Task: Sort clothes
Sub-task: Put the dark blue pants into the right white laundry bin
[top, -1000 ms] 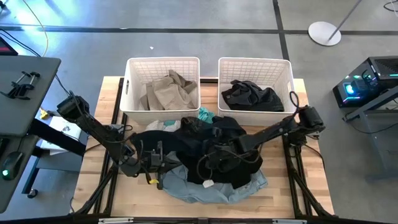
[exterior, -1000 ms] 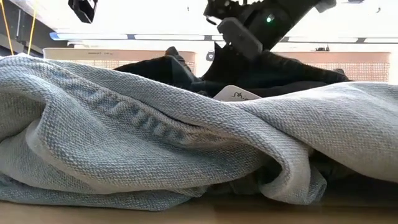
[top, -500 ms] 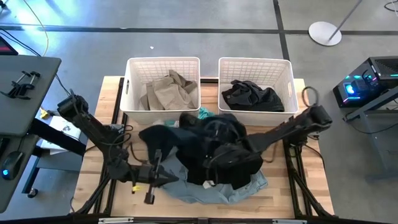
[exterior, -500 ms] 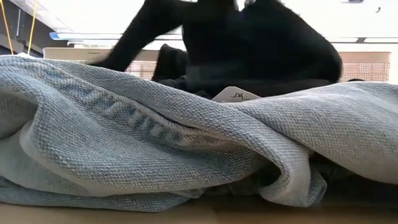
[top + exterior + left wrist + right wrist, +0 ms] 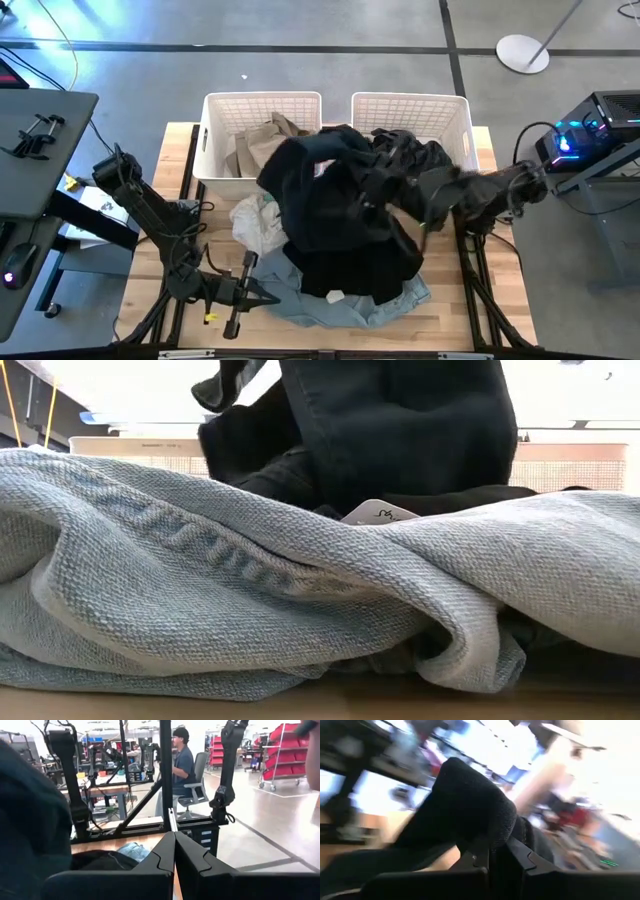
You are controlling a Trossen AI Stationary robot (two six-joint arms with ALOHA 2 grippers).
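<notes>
Black fabric fills the middle of the scene: we see a large black garment [image 5: 330,195] lifted above the table [image 5: 150,280], hanging in front of the two white baskets and covering part of both. The right gripper [image 5: 492,857] holds it; in the right wrist view a fold of the black cloth is pinched between its two fingers [image 5: 480,855], which stand narrow around it. In the high view the gripper itself is hidden under the cloth, and only its arm reaches in from the table's right side.

Below the fingers, the lower end of the black garment touches the pile on the table. There a light blue-grey denim piece [image 5: 250,590] lies at the bottom, near the front edge, with a small white label [image 5: 375,512] on top of it. A white garment [image 5: 258,222] lies beside the black one, on the left of the pile.

Behind the raised cloth, the left basket [image 5: 215,110] contains a tan khaki garment [image 5: 258,145], and the right basket [image 5: 450,110] contains another black garment [image 5: 430,152].

The left gripper [image 5: 238,298] is raised over the front left part of the table, just beside the denim. Its fingers [image 5: 165,855] are pressed together with nothing between them. Beyond them we see a person sitting on a chair in the room.
</notes>
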